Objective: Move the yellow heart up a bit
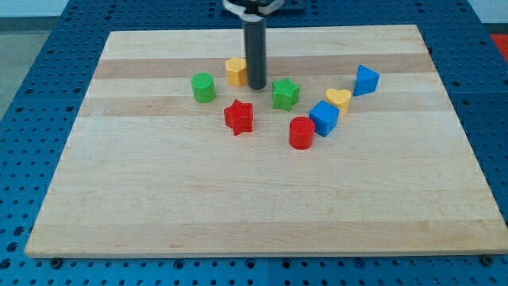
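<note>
Our yellow heart upright on the table, touching the blue cube, my tip well left beside the yellow hexagonal block, no jaws on our rod.

No text, label, brand, number or sign can be read anywhere in the camera view. The wooden tabletop shows only bare grain, and the coloured blocks on it carry no markings.
</note>
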`<action>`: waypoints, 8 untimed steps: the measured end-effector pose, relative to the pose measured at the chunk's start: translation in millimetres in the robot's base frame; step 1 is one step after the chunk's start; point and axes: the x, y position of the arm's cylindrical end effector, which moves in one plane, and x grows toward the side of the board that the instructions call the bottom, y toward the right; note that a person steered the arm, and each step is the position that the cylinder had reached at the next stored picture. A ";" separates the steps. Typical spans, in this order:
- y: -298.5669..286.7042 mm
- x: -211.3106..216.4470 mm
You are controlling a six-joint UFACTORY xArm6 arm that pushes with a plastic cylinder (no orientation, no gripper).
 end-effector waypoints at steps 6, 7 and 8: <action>278.5 46.2; 261.0 48.0; 234.8 40.0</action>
